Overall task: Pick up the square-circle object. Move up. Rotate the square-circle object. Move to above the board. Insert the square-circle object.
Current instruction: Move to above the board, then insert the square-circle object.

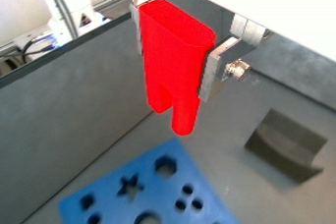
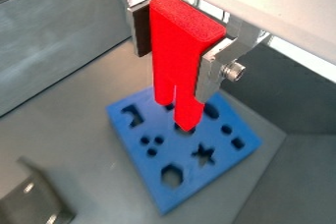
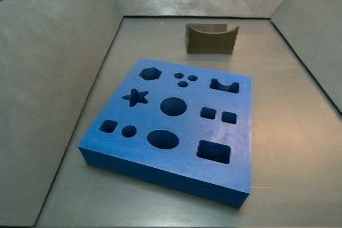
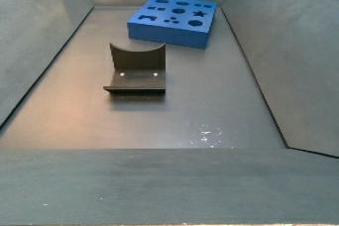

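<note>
Both wrist views, pincer (image 2: 178, 46) clamping smooth red square-circle object (image 2: 178, 61), above blue board (image 2: 184, 154).

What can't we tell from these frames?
- Claw and red square-circle object: outside both side views, so height over the blue board can't be read from them.
- Which cut-out lies under it: the block hides part of the board in a wrist view.
- Board: cut off by the frame edge in a wrist view.
- Dark notched block: front face hidden.

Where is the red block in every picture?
Wrist views: the square-circle object hangs upright in the gripper, above the floor.
Side views: not in either.
Shared landmark: the board, in all four.
</note>
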Motion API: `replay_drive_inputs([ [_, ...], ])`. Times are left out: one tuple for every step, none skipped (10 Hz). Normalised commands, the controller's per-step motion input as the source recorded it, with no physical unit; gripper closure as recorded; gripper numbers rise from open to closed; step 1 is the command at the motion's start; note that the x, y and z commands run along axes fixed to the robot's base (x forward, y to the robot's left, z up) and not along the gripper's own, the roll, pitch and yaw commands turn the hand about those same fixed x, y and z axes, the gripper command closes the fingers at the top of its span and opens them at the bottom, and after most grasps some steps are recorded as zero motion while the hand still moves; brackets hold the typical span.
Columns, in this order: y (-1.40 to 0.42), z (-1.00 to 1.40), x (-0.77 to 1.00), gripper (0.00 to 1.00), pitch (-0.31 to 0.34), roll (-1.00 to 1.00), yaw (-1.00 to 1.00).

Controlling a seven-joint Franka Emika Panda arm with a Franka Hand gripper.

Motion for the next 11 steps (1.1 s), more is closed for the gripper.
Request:
replay_drive_inputs([
  [-0.49,-0.06,0.22,1.0,0.025,0.03,0.01],
  [-0.3,-0.03,0.16,1.0,0.019,0.04,0.01],
  [-0.01,0.0,0.0,1.0,0.0,0.01,0.01],
  [-0.04,0.0,0.0,1.0,0.0,0.01,0.0],
  [-0.01,0.0,0.06,1.0,0.0,0.0,0.0],
  [0.0,-0.04,0.0,1.0,0.0,0.0,0.0],
  [-0.27,-0.4,-0.03,1.0,-0.029,0.05,-0.1],
  [-0.43,-0.58,-0.02,1.0,-0.074,0.11,-0.11],
  [-0.5,-0.64,0.0,1.0,-0.101,0.13,-0.05],
  [-0.54,-0.65,0.0,1.0,-0.12,0.14,-0.04],
  [-0.57,-0.6,0.0,1.0,-0.126,0.15,-0.08],
])
